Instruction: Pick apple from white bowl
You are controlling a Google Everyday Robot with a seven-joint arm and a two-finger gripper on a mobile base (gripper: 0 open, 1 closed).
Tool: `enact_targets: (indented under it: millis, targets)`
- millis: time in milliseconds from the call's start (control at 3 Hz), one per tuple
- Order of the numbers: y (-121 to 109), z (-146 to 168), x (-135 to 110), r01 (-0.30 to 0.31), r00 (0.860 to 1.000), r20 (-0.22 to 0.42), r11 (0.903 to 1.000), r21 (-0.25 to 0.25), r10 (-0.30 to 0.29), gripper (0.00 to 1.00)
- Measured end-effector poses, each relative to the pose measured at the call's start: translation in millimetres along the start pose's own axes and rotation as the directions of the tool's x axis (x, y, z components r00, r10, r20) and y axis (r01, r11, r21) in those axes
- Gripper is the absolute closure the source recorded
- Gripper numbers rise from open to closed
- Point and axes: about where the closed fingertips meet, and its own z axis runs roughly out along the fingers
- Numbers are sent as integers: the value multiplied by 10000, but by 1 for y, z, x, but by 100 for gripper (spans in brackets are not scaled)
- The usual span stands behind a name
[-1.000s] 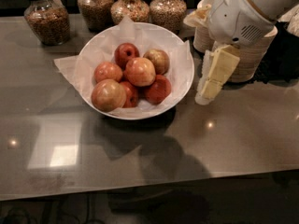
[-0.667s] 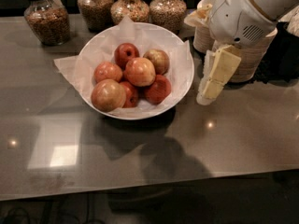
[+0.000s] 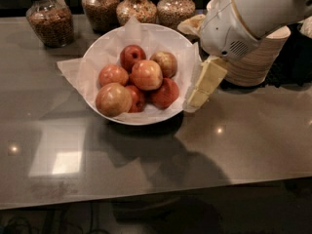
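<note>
The white bowl (image 3: pixel 97 57), lined with crinkled white paper, stands on the dark counter and holds several apples. The apple (image 3: pixel 146 74), large and light red-orange with a pale blush, lies on top at the middle of the pile. A smaller dark red apple (image 3: pixel 132 55) lies behind it, and a yellow-tan apple (image 3: pixel 113 99) lies at the back right. My gripper (image 3: pixel 204 86) hangs from the white arm (image 3: pixel 243 18), pointing down and to the left. It is just outside the bowl's right rim, and its tip is at the paper's edge.
Several glass jars of grains and nuts (image 3: pixel 48 18) (image 3: pixel 136 6) stand along the back of the counter. Stacked tan paper bowls (image 3: pixel 258 57) stand at the right, behind my arm. The counter's front edge (image 3: pixel 156 191) runs across the bottom.
My gripper has moved left, closer to the bowl's right rim. The apples and the bowl have not moved.
</note>
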Motion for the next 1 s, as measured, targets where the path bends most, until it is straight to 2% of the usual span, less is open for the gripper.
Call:
enact_targets:
  millis: [333, 667, 1000]
  targets:
    - [-11, 23, -18, 189, 9968, 773, 9997, 124, -198, 6]
    - [-17, 35, -30, 356, 9918, 1219, 9991, 251, -384, 10]
    - [-19, 42, -36, 470, 9885, 1421, 9982, 385, -521, 9]
